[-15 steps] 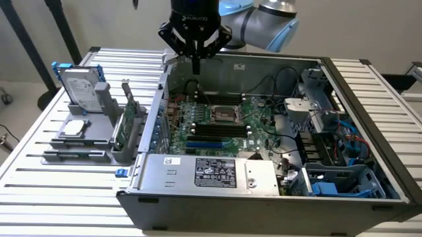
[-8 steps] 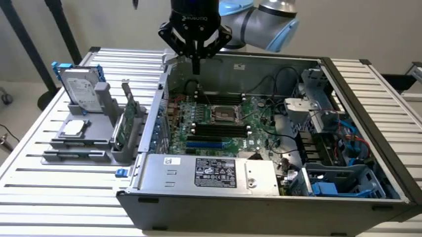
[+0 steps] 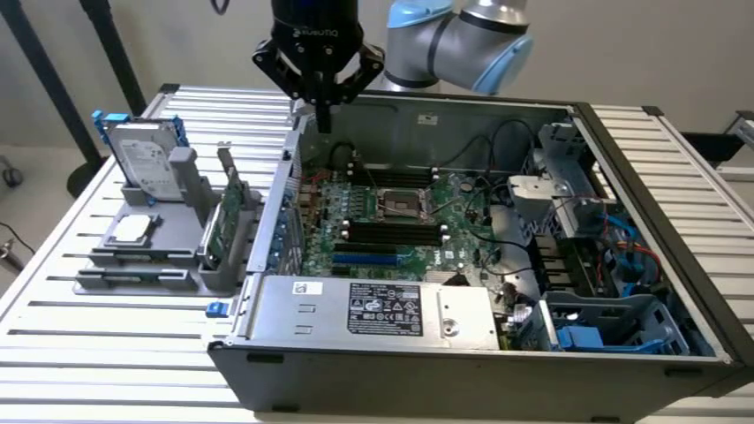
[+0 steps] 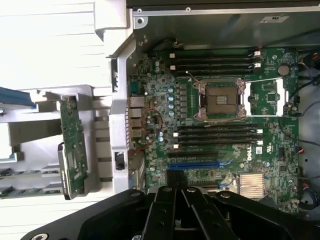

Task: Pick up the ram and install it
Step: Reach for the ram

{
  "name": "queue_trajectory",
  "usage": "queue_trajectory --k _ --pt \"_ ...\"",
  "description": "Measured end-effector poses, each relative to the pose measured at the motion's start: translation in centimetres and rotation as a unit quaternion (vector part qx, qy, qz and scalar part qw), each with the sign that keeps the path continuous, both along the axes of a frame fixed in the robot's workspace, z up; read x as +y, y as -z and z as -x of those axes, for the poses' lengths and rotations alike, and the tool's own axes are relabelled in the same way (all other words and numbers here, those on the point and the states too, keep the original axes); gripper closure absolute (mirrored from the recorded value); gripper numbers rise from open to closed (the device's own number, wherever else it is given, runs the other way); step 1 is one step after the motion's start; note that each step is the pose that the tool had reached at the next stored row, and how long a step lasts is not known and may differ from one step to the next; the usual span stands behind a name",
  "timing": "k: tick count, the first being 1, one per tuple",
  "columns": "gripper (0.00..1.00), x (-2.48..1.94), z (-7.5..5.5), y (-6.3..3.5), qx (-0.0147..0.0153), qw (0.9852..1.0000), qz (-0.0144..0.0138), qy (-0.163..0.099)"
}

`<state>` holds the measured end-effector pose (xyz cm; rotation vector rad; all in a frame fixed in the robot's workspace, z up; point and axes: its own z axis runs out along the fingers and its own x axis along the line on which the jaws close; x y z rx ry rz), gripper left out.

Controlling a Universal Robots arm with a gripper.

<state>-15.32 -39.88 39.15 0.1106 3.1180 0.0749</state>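
My gripper (image 3: pixel 320 119) hangs over the back left corner of the open computer case (image 3: pixel 659 230), its fingers (image 4: pixel 172 205) shut with nothing between them. The ram (image 3: pixel 240 201) is a narrow green stick standing on edge in the grey rack (image 3: pixel 141 265) outside the case, on the exterior view's left. The wrist view shows the ram (image 4: pixel 68 120) at the lower left edge, well apart from my gripper (image 4: pixel 175 197). On the motherboard (image 3: pixel 389 199), black memory slots (image 4: pixel 217 135) lie on both sides of the processor socket (image 4: pixel 220 100).
A larger green card (image 3: pixel 221 237) with a metal bracket stands in the same rack. A silver hard drive (image 3: pixel 144 155) stands upright behind it. The power supply (image 3: pixel 377 309) fills the case front. Cables (image 3: pixel 495 234) and drive cages (image 3: pixel 613 322) crowd the exterior view's right.
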Motion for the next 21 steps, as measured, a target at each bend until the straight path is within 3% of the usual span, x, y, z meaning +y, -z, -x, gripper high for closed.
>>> queue_trajectory --k 21 --pt "0.89 0.00 9.6 0.33 0.0000 1.0000 0.0000 0.000"
